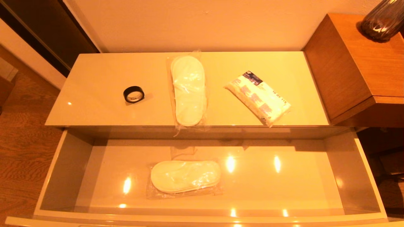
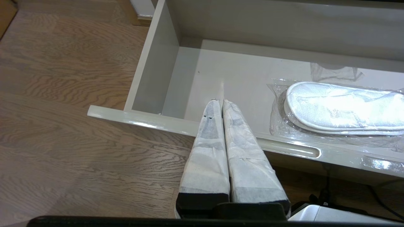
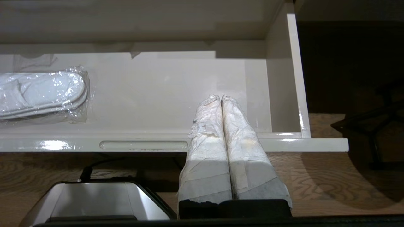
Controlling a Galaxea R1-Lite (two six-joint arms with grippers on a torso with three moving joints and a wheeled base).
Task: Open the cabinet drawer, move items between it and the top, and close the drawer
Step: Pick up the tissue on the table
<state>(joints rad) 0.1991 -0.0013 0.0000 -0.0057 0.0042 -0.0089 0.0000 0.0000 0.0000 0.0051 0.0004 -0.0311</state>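
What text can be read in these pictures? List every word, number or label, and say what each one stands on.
"10 05 115", or close to it: dark digits along one edge of the white packet lying on the top; I cannot vouch for every digit.
The packet's blue print and dark corner label: too blurred to read.
Bagged slippers on the top, bagged slippers in the drawer, black tape ring: no legible text.

Counts: two bagged slipper pairs, top [image 1: 188,90] and drawer [image 1: 185,176]; one tape ring [image 1: 133,94]; one white packet [image 1: 258,97].
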